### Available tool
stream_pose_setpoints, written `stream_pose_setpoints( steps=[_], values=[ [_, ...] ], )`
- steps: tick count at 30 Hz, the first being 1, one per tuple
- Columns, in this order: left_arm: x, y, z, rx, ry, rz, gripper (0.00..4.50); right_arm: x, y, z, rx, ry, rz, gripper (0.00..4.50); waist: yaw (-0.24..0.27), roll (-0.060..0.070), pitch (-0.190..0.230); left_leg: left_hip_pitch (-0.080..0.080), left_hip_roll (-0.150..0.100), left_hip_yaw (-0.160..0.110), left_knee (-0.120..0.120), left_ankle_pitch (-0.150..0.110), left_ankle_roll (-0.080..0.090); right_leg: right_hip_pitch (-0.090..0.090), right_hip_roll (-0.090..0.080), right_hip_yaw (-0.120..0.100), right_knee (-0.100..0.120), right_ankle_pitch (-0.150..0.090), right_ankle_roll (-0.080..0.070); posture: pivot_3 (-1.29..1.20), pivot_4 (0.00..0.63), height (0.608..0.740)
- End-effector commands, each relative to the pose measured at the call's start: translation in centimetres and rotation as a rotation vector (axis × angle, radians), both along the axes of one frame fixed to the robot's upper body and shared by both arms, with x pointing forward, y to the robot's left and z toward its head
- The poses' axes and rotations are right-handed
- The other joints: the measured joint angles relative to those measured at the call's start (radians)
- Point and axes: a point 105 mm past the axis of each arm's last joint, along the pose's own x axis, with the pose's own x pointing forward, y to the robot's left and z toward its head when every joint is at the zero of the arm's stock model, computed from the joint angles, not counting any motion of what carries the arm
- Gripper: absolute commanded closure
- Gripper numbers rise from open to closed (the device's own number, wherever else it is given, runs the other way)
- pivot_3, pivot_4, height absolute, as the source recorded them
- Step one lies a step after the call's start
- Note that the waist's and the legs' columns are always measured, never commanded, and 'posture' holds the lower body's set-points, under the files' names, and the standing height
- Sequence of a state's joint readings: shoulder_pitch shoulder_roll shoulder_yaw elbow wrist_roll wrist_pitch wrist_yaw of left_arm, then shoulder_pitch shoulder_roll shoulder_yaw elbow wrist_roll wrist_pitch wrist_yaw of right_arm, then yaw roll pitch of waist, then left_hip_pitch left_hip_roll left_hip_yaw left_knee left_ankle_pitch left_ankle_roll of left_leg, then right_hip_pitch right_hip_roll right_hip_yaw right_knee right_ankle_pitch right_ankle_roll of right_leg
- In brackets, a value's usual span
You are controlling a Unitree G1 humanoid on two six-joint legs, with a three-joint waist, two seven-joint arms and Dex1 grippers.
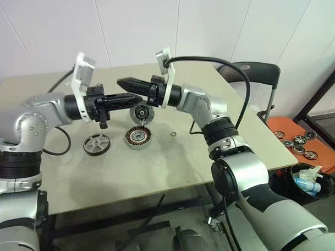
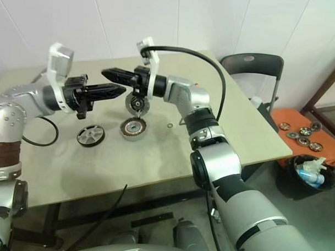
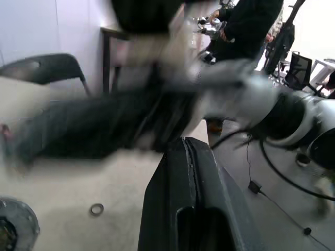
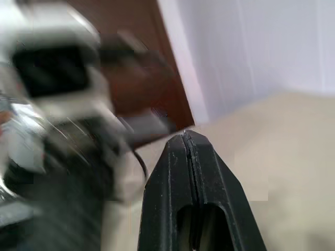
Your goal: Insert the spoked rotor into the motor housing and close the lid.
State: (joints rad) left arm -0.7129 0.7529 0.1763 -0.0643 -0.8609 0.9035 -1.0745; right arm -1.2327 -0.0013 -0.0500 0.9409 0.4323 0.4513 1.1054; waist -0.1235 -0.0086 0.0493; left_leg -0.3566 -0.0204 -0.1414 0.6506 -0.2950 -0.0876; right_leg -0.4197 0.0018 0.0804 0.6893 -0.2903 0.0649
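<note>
The motor housing (image 1: 137,136), a shallow round shell with copper windings, lies flat on the beige table (image 1: 171,164). To its left lies the spoked rotor (image 1: 96,143), a dark ring with slim spokes. Just behind the housing the lid (image 1: 141,113), a grey disc with a dark centre, looks tilted up on its edge. My left gripper (image 1: 140,97) is shut and empty, level and pointing right, above the parts. My right gripper (image 1: 119,81) is shut and empty too. It points left, slightly higher, and crosses over the left fingers. Both wrist views show the fingers (image 3: 187,151) (image 4: 187,144) pressed together.
A small metal ring (image 1: 172,134) lies on the table right of the housing. A black cable (image 1: 59,146) loops at the table's left. A dark chair (image 1: 252,70) stands at the back right. On the floor sit an orange tray (image 1: 280,126) holding several discs and a bin (image 1: 308,183). A person (image 3: 246,26) stands in the background.
</note>
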Motion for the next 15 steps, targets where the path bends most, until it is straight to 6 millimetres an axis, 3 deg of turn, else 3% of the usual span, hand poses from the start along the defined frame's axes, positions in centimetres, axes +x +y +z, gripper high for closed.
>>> stream_pose_setpoints(
  steps=[1,5,7,11,15],
  values=[
    [-1.0,0.3,2.8,-0.019,-0.103,-0.012,4.48,0.1,-0.5,0.3,0.010,-0.019,0.003,4.50,0.000,0.000,0.000,0.000,0.000,0.000,0.000,0.000,0.000,0.000,0.000,0.000,0.000,0.000,0.000,0.00,0.000,0.740],
    [0.7,1.4,4.4,-0.071,-0.126,0.073,4.48,-2.7,-0.7,-0.7,-0.017,-0.011,0.187,4.50,0.001,0.000,0.000,0.001,0.000,-0.001,0.001,0.000,0.000,0.001,0.001,-0.001,0.001,0.000,0.000,0.00,0.000,0.740],
    [1.5,2.0,3.9,-0.055,-0.112,0.106,4.48,-4.6,-1.1,-0.1,-0.003,-0.026,0.284,4.50,0.001,0.000,0.000,0.001,0.000,-0.001,0.001,0.000,0.000,0.002,0.001,-0.001,0.001,0.000,0.000,0.00,0.000,0.740],
    [3.0,2.4,1.9,-0.064,-0.032,0.145,4.48,-7.1,-1.9,2.2,0.034,-0.095,0.349,4.50,0.001,0.000,0.000,0.001,0.000,-0.001,0.002,0.000,0.000,0.001,0.001,-0.002,0.001,0.000,0.000,0.00,0.000,0.740],
    [2.4,1.1,-2.6,0.004,0.068,0.099,4.48,-7.3,-2.0,5.0,0.097,-0.163,0.288,4.50,0.001,0.000,0.000,0.001,0.000,-0.001,0.001,0.000,0.000,0.001,0.000,-0.001,0.001,0.000,0.000,0.00,0.000,0.740]
  ],
)
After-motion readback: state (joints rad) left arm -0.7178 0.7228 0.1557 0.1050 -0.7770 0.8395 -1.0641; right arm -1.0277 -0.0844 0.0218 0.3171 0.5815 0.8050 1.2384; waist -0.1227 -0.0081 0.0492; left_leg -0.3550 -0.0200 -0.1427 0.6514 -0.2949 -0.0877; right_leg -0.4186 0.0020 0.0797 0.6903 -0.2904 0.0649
